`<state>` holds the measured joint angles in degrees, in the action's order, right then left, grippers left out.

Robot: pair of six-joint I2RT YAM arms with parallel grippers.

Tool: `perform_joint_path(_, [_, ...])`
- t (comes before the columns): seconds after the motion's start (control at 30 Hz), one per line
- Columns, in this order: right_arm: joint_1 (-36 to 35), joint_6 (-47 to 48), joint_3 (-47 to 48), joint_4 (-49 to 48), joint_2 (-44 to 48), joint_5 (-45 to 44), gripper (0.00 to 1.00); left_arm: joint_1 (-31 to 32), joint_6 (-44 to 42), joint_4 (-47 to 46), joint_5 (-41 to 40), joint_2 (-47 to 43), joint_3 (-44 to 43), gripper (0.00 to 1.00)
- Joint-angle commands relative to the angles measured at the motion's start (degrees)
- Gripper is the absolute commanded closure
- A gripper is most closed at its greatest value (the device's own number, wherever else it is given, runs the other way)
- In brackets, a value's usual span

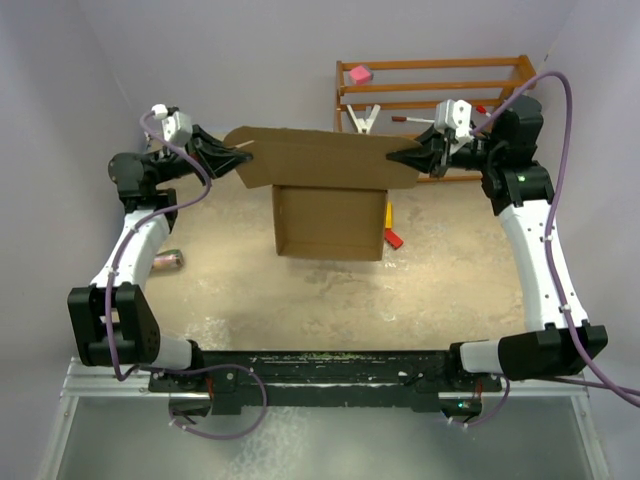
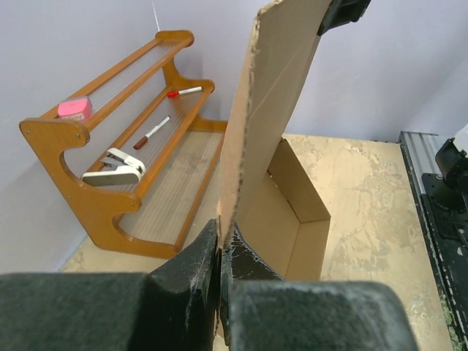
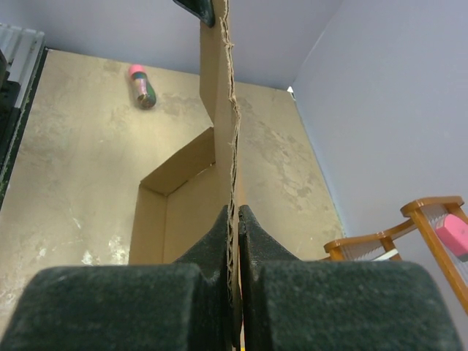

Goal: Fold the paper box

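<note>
The paper box is a brown cardboard mailer at the table's middle back, its shallow tray on the table and its wide lid flap raised. My left gripper is shut on the flap's left tip. My right gripper is shut on the flap's right tip. In the left wrist view the flap rises edge-on from my shut gripper, with the tray behind. In the right wrist view the flap's edge runs up from my shut gripper, with the tray to its left.
A wooden rack stands at the back right with a pink block, a white clip and markers. A red piece and a yellow piece lie right of the box. A small bottle lies at the left.
</note>
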<state>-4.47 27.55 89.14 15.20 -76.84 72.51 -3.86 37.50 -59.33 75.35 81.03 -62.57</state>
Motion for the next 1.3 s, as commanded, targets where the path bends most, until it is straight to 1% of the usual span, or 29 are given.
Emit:
perform_joint_path(0.0, [0.1, 0.2, 1.3, -2.1, 1.7, -0.1, 1.0, -0.4, 2.5, -3.5, 0.0, -0.3, -2.3, 0.95])
perform_joint_path(0.1, [0.1, 0.2, 0.7, -3.8, 1.7, 1.1, 1.0, 0.2, 3.4, -3.4, -0.3, -1.3, -1.1, 0.95])
perform_joint_path(0.27, [0.1, 0.2, 0.7, -6.9, 1.5, 1.3, 1.0, 1.2, 1.8, -0.6, -1.2, -3.3, 0.9, 0.95])
perform_joint_path(0.37, [0.1, 0.2, 0.7, -7.3, 1.4, 1.2, 1.0, 1.7, 3.7, 0.1, -2.1, -3.4, 1.1, 0.95])
perform_joint_path(0.47, [0.1, 0.2, 0.6, -6.8, 1.6, 1.6, 1.0, 2.0, 3.7, 0.2, -2.0, -4.0, 1.6, 0.95])
perform_joint_path(0.57, [0.1, 0.2, 1.2, -3.6, 1.8, 1.7, 1.0, 1.9, 1.2, 0.4, -2.2, -4.8, 2.2, 0.95])
perform_joint_path(0.77, [0.1, 0.2, 0.3, -1.4, 2.2, 2.7, 1.0, 1.7, -2.6, 1.2, -2.6, -4.5, 0.9, 0.95])
perform_joint_path(1.07, [0.1, 0.2, -1.0, -0.3, 2.6, 3.7, 1.0, 1.6, -3.9, 3.0, -2.8, -4.0, 1.1, 0.95])
perform_joint_path(1.17, [0.1, 0.2, -2.1, -1.4, 2.6, 1.9, 1.0, 1.7, -4.2, 3.8, -2.4, -2.8, 1.2, 0.95])
perform_joint_path(1.27, [0.1, 0.2, -4.0, -5.1, 2.5, 0.4, 1.0, 1.7, -3.9, 3.8, -2.3, -1.2, 0.7, 0.95])
